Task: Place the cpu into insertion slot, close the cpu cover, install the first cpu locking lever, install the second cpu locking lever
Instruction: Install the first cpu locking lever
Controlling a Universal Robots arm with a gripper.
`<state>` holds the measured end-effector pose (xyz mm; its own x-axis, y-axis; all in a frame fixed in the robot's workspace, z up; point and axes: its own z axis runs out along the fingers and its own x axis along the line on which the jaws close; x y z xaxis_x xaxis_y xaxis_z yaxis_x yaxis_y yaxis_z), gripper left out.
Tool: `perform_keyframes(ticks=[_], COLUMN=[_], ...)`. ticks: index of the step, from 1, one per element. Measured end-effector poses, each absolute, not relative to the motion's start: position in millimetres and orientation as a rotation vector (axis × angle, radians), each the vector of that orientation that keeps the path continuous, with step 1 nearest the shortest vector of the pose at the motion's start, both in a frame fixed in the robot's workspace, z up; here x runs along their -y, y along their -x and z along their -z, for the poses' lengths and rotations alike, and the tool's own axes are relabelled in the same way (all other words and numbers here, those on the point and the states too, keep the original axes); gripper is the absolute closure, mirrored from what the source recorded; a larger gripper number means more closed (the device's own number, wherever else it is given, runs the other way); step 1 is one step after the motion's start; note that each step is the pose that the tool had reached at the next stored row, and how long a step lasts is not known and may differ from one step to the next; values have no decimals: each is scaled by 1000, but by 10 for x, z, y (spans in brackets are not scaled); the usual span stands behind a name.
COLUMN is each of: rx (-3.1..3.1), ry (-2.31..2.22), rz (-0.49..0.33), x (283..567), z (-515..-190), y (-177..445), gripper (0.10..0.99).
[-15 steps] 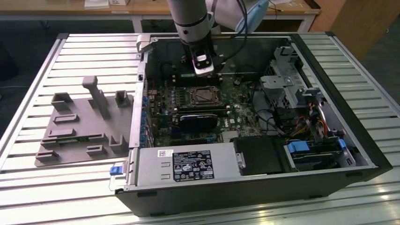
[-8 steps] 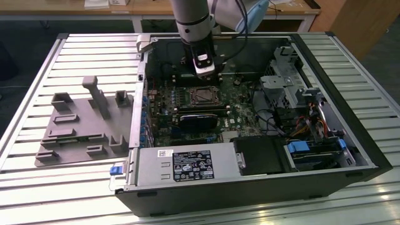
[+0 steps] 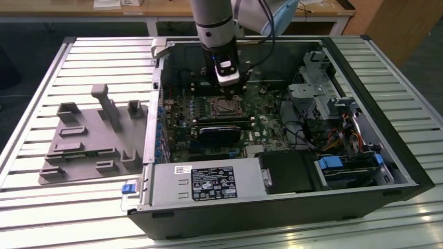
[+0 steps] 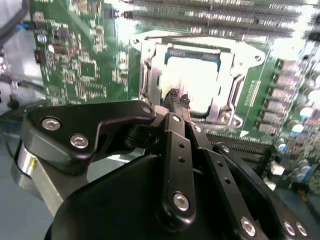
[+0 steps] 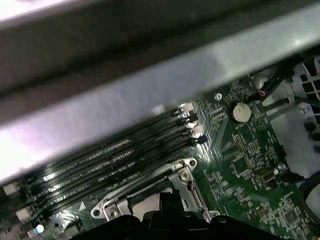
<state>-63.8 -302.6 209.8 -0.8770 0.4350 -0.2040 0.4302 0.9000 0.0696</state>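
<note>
In the exterior view my gripper (image 3: 232, 93) hangs just above the insertion slot (image 3: 225, 107) on the motherboard inside the open computer case. The second wrist view shows the cpu (image 4: 196, 80), its silver-grey top lying flat in the socket. The cpu cover (image 4: 239, 64), a silvery frame with a square window, lies down around it. My gripper (image 4: 177, 100) is shut, its black fingertips pressed together at the socket's near edge with nothing between them. A thin metal lever (image 4: 246, 86) runs along one side of the frame. The first wrist view shows the cover's corner (image 5: 184, 172).
Long black memory slots (image 5: 115, 160) run beside the socket, and a coin battery (image 5: 241, 112) sits on the green board. A black card (image 3: 220, 132) lies just in front of the socket. Drive cages and cables (image 3: 332, 119) crowd the exterior view's right. A grey fixture (image 3: 93, 135) lies outside the case.
</note>
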Motion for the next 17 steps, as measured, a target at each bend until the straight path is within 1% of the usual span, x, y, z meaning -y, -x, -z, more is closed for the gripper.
perform_keyframes(ticks=[8,17], rx=[-2897,-2909], ry=[-666,-668], rz=[-10,-5], x=[3180,3198], z=[-2081,-2099], y=[634,634], gripper=[980,980])
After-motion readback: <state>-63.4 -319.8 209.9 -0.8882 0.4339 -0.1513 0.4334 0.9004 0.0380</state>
